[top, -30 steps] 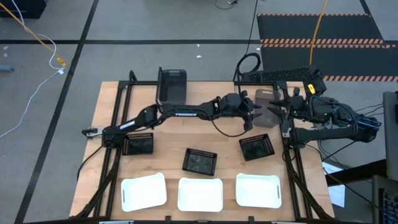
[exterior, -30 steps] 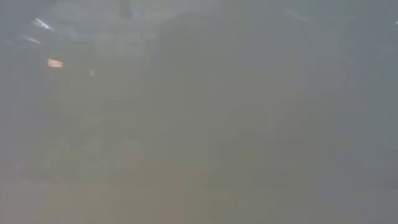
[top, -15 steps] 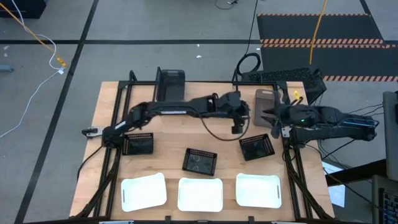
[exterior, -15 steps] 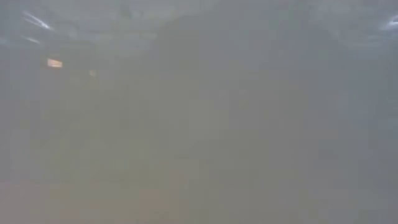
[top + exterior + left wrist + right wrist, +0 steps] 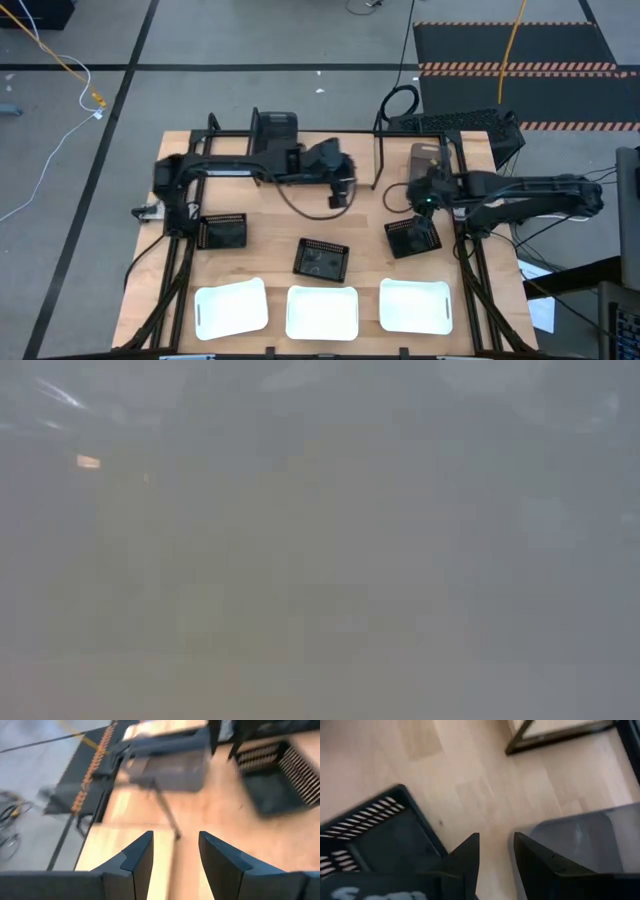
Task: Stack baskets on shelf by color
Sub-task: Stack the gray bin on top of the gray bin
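In the high view my left gripper (image 5: 340,195) hovers open over the table's middle, in front of the shelf (image 5: 378,160) of thin black rods. My right gripper (image 5: 412,203) is open between a grey solid basket (image 5: 428,160) and a black mesh basket (image 5: 413,237); both rest on their bases. The left wrist view shows the open fingers (image 5: 175,837) empty. In the right wrist view the gripper (image 5: 495,837) points down at bare wood between the mesh basket (image 5: 375,835) and the grey one (image 5: 580,840). A second grey basket (image 5: 275,135) sits at the far edge.
Two more black mesh baskets (image 5: 222,232) (image 5: 322,260) sit mid-table. Three white shallow baskets (image 5: 231,308) (image 5: 322,312) (image 5: 415,306) line the near edge. Black arm frames run along both table sides. The low view shows only grey haze.
My left gripper has drawn back from the grey basket on the right toward the table's left, ending in front of the shelf. My right gripper has moved toward the left and the near edge, down between that grey basket and the mesh one. The baskets have stayed in place.
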Available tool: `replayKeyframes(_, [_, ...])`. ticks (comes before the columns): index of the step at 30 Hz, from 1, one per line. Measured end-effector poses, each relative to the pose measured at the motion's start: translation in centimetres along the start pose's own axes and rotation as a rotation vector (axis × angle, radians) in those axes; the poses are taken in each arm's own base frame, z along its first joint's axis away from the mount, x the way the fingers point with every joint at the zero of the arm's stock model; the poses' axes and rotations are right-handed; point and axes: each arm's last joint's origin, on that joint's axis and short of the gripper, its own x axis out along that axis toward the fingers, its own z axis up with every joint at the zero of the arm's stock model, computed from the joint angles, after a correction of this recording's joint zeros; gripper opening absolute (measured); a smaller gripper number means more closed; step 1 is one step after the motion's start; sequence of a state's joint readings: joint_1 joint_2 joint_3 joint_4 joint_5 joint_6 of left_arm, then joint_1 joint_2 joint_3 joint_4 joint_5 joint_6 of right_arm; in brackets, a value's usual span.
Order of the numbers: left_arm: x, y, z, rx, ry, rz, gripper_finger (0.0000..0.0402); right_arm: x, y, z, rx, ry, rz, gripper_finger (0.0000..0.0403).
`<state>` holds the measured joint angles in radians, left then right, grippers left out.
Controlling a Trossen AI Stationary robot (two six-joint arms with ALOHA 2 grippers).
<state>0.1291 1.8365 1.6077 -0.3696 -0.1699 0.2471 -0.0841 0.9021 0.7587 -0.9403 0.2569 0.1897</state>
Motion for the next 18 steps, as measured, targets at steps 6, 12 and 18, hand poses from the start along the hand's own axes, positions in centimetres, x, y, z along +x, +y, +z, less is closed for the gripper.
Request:
replayKeyframes(6, [-3.6, 0.1, -3.6, -0.074, -0.078, 0.114, 0.0159, 0.4, -0.6, 0.4, 0.04, 0.049, -0.048, 0.0114])
replayKeyframes(12, [-6.6, 0.5, -4.8, -0.165, -0.157, 0.185, 0.0159, -1.6, -4.1, 1.7, 0.022, 0.056, -0.389, 0.0114])
replayKeyframes(18, [-7.4, 0.7, -4.7, -0.182, -0.188, 0.194, 0.0159, 0.0, -8.5, 3.3, -0.168, 0.204, -0.484, 0.0114])
